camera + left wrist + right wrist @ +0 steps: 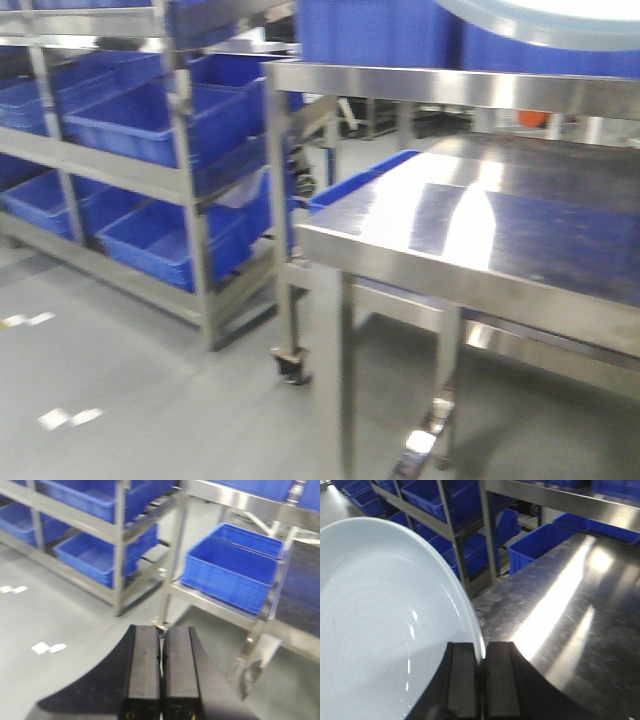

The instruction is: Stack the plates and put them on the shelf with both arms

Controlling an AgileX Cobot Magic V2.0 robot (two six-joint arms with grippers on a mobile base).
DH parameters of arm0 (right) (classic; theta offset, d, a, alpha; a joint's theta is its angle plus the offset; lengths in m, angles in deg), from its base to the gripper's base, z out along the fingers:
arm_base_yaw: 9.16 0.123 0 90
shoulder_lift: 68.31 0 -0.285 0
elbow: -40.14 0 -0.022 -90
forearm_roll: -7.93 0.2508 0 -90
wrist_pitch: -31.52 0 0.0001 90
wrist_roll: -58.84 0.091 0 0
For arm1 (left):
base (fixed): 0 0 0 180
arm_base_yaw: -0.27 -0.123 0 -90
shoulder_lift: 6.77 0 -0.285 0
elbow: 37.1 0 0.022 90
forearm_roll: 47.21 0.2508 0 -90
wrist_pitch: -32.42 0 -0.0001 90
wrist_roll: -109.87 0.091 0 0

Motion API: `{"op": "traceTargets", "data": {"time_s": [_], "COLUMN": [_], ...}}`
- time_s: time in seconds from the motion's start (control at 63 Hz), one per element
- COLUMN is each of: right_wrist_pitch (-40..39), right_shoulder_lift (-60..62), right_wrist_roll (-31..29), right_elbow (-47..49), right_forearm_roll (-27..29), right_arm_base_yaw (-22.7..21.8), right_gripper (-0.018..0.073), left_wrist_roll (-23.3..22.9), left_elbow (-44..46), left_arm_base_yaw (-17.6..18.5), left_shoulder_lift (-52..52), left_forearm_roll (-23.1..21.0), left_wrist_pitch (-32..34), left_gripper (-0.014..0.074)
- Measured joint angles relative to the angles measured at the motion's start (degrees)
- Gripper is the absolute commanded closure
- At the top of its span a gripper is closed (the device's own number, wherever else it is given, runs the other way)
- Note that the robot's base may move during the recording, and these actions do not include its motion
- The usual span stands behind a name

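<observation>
Right gripper (481, 652) is pinched tight on the plate (380, 620) rim, with the plate fanning out to its left. The edge grip likely lets it slide flat onto the steel shelf (560, 605) ahead-right. Left gripper (161, 635) is closed and empty, with blue crates (230, 575) ahead.

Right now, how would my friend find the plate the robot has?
Start at the big shiny steel table with blue crates behind it. In the right wrist view, the plate fills the left side, pinched at its rim by the right gripper. It is the only round, pale, glossy thing among boxy blue crates and grey steel.
</observation>
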Motion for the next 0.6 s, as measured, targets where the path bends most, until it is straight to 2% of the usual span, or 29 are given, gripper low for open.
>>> {"op": "traceTargets", "data": {"time_s": [0.603], "right_wrist_pitch": [0.0], "right_shoulder_lift": [0.0], "right_wrist_roll": [0.0], "right_elbow": [0.0], "right_forearm_roll": [0.0], "right_arm_base_yaw": [0.0], "right_gripper": [0.0511], "left_wrist_roll": [0.0], "left_elbow": [0.0], "left_arm_base_yaw": [0.0], "left_shoulder_lift": [0.0], "left_forearm_roll": [0.0], "left_wrist_pitch": [0.0], "left_gripper": [0.0505]}}
